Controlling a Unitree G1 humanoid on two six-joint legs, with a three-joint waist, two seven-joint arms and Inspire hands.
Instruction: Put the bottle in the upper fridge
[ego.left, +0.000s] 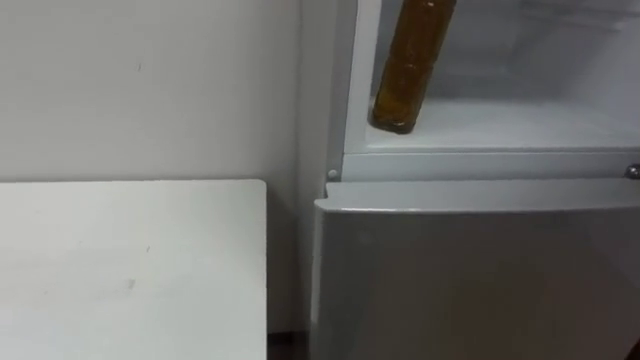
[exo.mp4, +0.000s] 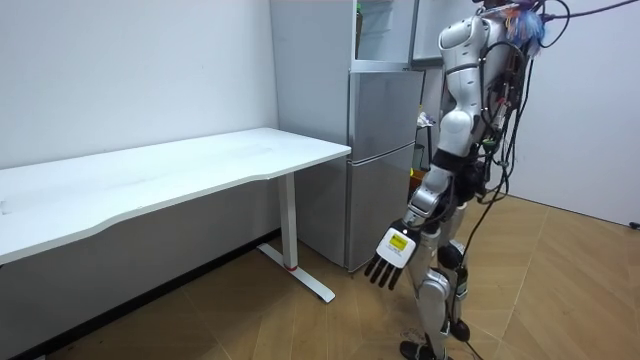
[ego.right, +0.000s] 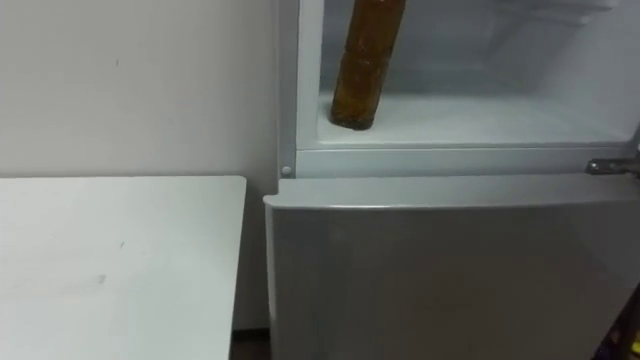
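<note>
Room view, left hand (exo.mp4: 390, 258) low, bottle (ego.left: 410, 65) upright in upper fridge (ego.left: 520, 125)

No legible text or numbers, yellow tag (exo.mp4: 398, 243) on left hand (exo.mp4: 384, 264) too small to read

I see my left hand (exo.mp4: 390, 255) hanging slack well above the wooden floor (exo.mp4: 560, 300). The white table (ego.left: 130, 260) stands beside and above it. The upper fridge shelf (ego.left: 520, 125) is well above that hand. The bottle (ego.left: 410, 60) stands upright at the shelf's front corner, contact unclear.
</note>
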